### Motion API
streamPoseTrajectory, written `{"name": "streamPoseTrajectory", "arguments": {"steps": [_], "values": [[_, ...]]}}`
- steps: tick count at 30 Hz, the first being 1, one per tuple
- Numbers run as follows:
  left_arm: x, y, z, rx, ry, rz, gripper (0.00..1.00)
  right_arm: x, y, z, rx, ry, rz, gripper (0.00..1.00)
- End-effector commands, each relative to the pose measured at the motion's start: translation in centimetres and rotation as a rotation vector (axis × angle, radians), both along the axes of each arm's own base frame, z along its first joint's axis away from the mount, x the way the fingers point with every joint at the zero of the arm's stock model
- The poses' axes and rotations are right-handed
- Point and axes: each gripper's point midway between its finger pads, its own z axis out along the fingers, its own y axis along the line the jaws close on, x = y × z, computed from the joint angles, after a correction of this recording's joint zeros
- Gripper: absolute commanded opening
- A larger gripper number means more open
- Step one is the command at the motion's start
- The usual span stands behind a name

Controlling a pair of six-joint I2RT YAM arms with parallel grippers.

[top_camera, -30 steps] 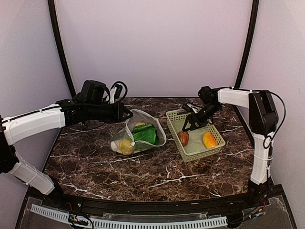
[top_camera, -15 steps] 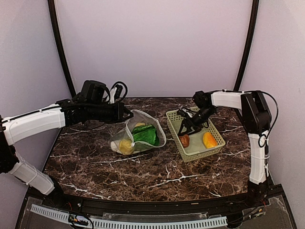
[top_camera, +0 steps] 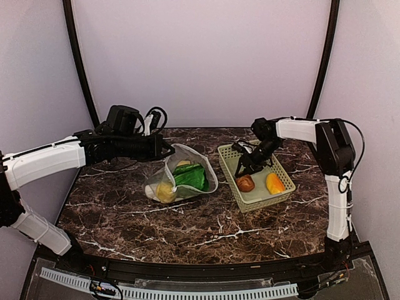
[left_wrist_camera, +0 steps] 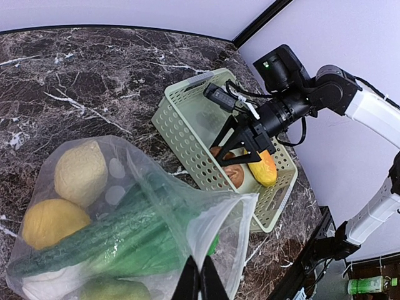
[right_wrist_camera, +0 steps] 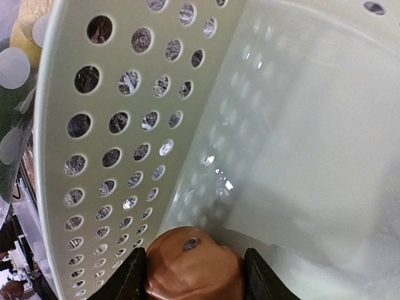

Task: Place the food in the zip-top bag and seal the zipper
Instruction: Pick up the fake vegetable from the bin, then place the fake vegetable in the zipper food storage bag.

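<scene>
Overhead: a dark marble table (top_camera: pixel 156 219) with the clear, white-dotted zip-top bag (top_camera: pixel 187 178) lying left of centre and a light green basket (top_camera: pixel 265 201) near it on the right, not touching. Pinching the bag's far edge, the left gripper (top_camera: pixel 167 150), holding the mouth up and gaping toward the basket. Already inside the bag: a green cabbage (top_camera: pixel 190 177), a yellow piece (top_camera: pixel 165 191) and a pale piece (top_camera: pixel 182 164). Down in the basket: a brown piece (top_camera: pixel 245 183) and an orange piece (top_camera: pixel 274 183), close together. Reaching into the basket's left half, the right gripper (top_camera: pixel 242 170), tips at the brown piece; from this height, no telling whether closed on it. From the left wrist, looking out over the bag: two dark fingers pressed flat together on a fold of clear plastic at the bottom edge, and the whitish zipper (left_wrist_camera: pixel 219 195) running along the open mouth, unsealed. Also plain here and not from above: cabbage lying lengthwise through the bag, pale piece above yellow piece at its left, and beyond them the basket's perforated wall with the right gripper's black fingers angled down beside the orange piece. From the right wrist, very close: only the basket's pale holed wall and smooth floor, a sliver of dotted bag at the left edge, and the brown piece (right_wrist_camera: pixel 187 253) seated between the two black fingers, one against each flank. Unclear from any view whether resting on the basket floor or lifted off it.
</scene>
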Motion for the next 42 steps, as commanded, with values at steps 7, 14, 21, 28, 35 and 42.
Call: {"name": "streamPoseTrajectory", "arguments": {"steps": [7,14,21,28,35,42], "values": [[-0.1,-0.2,0.3,-0.022,-0.013,-0.009,0.01,1.7,-0.9,10.5,0.088,-0.323,0.006,0.36],[0.4,-1.1,1.0,-0.051,-0.017,-0.023,0.01,-0.2,1.7,20.3,0.363,-0.548,0.078,0.34],[1.0,-3.1,3.7,-0.125,-0.037,-0.079,0.01,-4.8,6.9,27.0,0.593,-0.588,0.246,0.34],[1.0,-3.4,5.2,-0.14,-0.055,-0.1,0.01,-8.8,11.6,26.4,0.642,-0.593,0.394,0.34],[0.6,-3.0,4.6,-0.118,-0.033,-0.093,0.01,-9.7,13.8,23.3,0.589,-0.587,0.437,0.34],[0.6,-2.7,4.2,-0.113,-0.031,-0.073,0.01,-8.6,15.3,20.3,0.501,-0.649,0.44,0.34]]}}
